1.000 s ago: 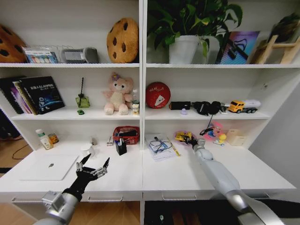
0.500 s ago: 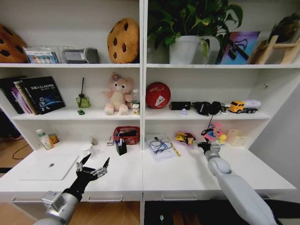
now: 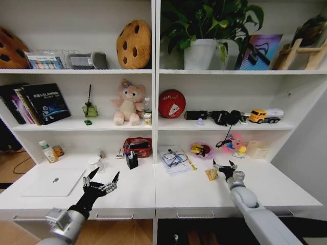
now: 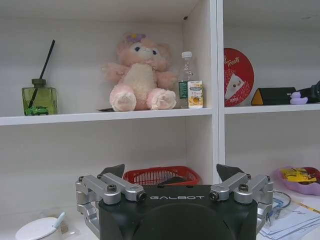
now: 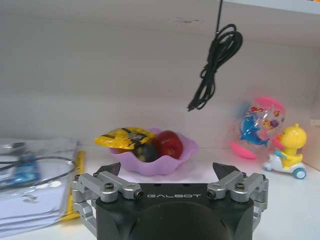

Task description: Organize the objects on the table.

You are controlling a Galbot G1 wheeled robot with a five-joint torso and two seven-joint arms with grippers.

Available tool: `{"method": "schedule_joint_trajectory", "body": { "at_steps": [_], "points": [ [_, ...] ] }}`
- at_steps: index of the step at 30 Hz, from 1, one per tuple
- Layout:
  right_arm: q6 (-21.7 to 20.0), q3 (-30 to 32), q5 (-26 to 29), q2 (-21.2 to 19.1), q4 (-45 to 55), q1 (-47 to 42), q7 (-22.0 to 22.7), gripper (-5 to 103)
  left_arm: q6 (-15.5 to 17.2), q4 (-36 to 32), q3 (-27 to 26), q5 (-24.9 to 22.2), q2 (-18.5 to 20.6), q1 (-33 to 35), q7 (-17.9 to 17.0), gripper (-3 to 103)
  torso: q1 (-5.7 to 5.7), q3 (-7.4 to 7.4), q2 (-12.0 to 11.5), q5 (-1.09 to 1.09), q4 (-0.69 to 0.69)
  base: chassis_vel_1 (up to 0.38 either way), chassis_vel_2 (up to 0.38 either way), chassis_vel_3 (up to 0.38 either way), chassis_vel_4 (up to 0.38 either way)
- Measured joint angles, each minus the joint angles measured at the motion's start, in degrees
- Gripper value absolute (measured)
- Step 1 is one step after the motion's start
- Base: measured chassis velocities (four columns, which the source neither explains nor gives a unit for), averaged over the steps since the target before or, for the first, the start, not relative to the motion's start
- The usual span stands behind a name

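Observation:
My right gripper (image 3: 224,165) (image 5: 167,170) hovers open and empty over the white table (image 3: 194,190), right of centre. A small yellow-brown item (image 3: 211,174) lies on the table just left of it. Behind, a purple bowl (image 3: 200,150) (image 5: 165,161) holds fruit and a yellow packet (image 5: 125,136). My left gripper (image 3: 104,176) (image 4: 172,172) is open above the front left of the table, holding nothing. The silver-white laptop (image 3: 53,182) lies shut to its left.
A white mug (image 3: 94,163), a black pen holder (image 3: 132,160) and a red mesh basket (image 3: 138,147) stand behind the left gripper. Papers with glasses (image 3: 173,157) lie mid-table. Toys (image 5: 270,135) and a hanging black cable (image 5: 212,65) are at the back right.
My right arm has pulled back from the purple bowl toward the table's front right. The small yellow-brown item now shows beside it. The left arm has not moved.

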Motion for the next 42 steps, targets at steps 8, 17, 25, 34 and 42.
{"method": "schedule_joint_trajectory", "body": {
  "at_steps": [8,17,25,34,42],
  "points": [
    [-1.3,0.5,-1.6,2.6,1.6,-4.0,2.1,100,0.0,0.0,0.0,0.0,0.0,0.0,0.0,100,0.0,0.0,0.0,0.0,0.01,0.0,0.0,0.0,0.0],
    [-3.9,-1.8,1.0,3.5,-5.7,1.5,1.3,99,0.0,0.0,0.0,0.0,0.0,0.0,0.0,100,0.01,0.01,0.0,0.01,0.01,0.0,0.0,0.0,0.0],
    [-5.0,-2.9,1.8,3.2,-7.2,3.6,0.6,68,0.0,0.0,0.0,0.0,0.0,0.0,0.0,100,0.01,0.01,0.0,0.0,0.0,0.0,0.0,0.0,0.0],
    [-5.0,-2.3,2.3,2.2,-6.4,3.0,0.6,25,0.0,0.0,0.0,0.0,0.0,0.0,0.0,100,0.01,0.01,0.0,0.01,0.0,0.0,0.0,0.0,0.0],
    [-5.0,-1.7,5.8,1.4,-5.4,5.6,-1.3,7,0.0,0.0,0.0,0.0,0.0,0.0,0.0,100,0.01,0.01,0.0,0.02,-0.01,0.0,0.0,0.0,0.0]
  ]
}}
